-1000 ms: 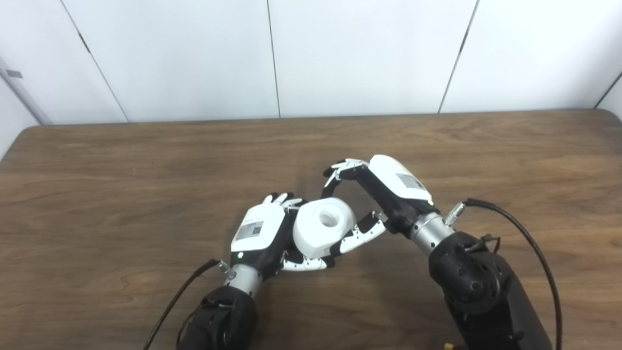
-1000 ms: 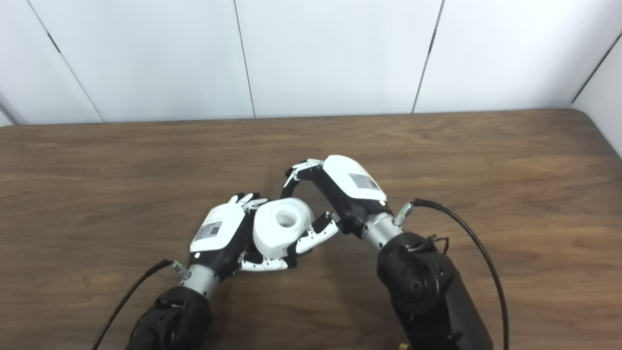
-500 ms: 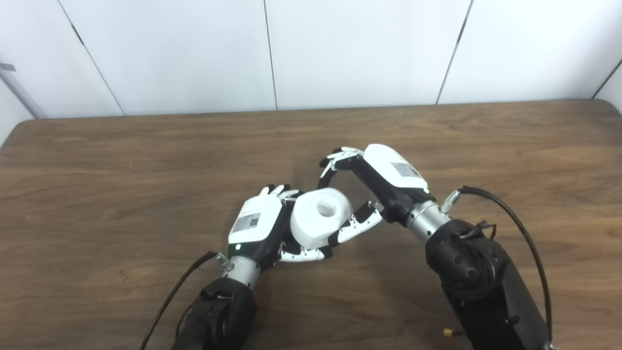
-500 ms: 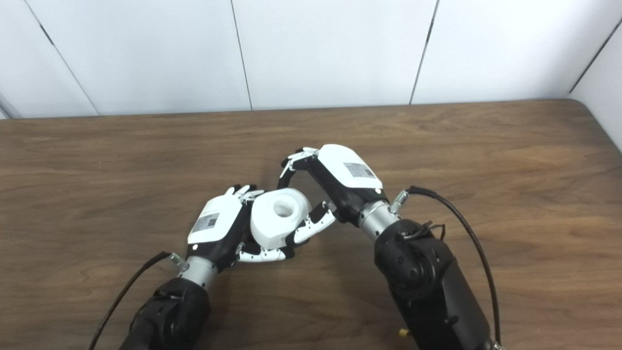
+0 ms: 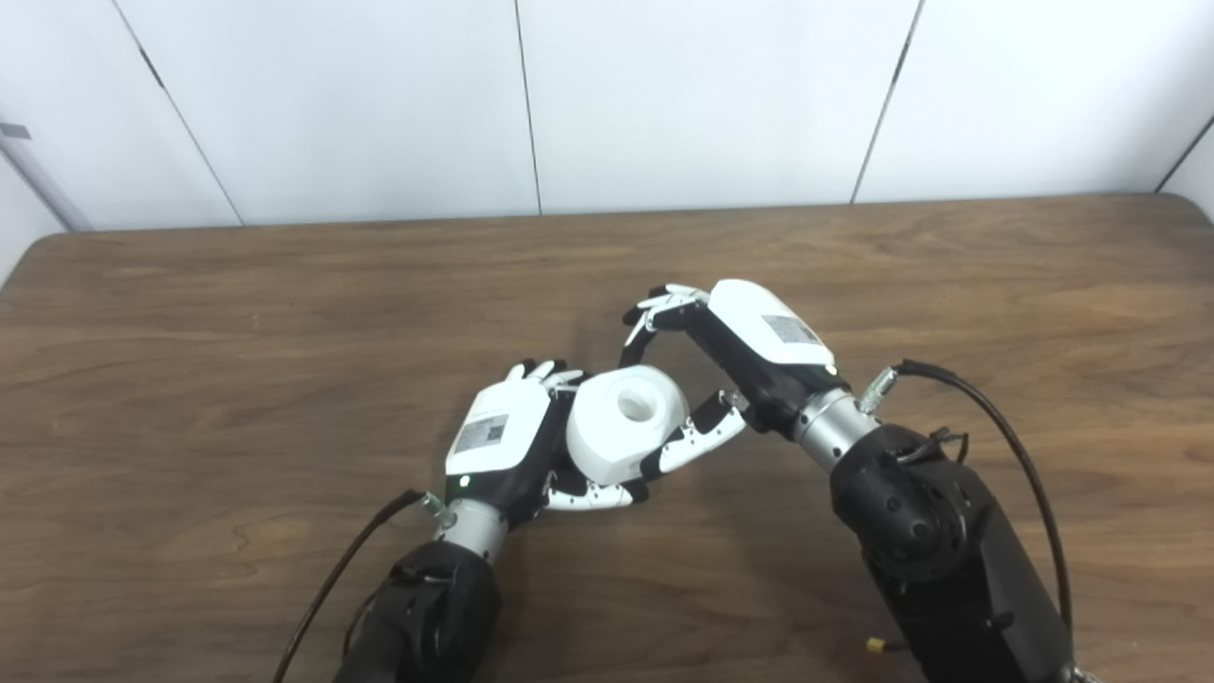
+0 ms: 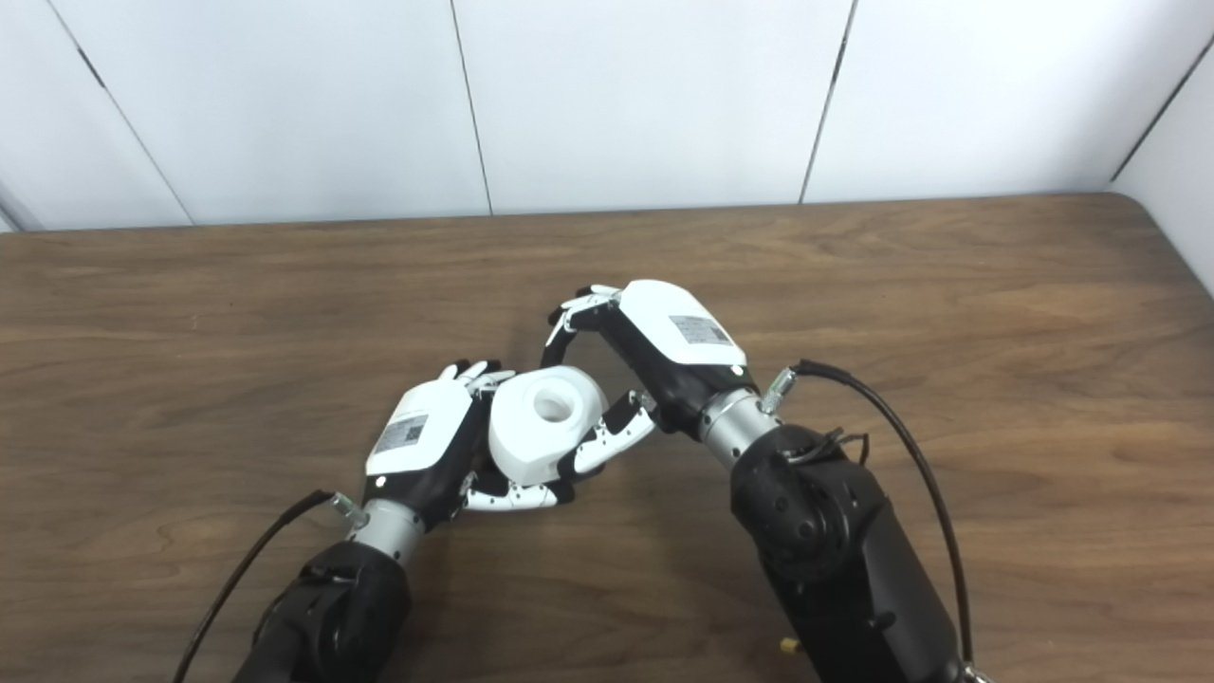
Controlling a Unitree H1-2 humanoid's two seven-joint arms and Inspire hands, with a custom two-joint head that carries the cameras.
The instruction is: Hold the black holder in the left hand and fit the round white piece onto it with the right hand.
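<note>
At frame centre both the left hand [image 5: 498, 436] and right hand [image 5: 735, 356] clasp the round white piece [image 5: 624, 419], hiding the holder; their labels are unreadable.

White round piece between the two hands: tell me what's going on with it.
The round white piece, its centre hole facing up, sits between both hands above the wooden table. The left hand cups it from the left and below; the black holder isn't visible. The right hand brackets it, fingers curled at the far edge, thumb against the near right side.
</note>
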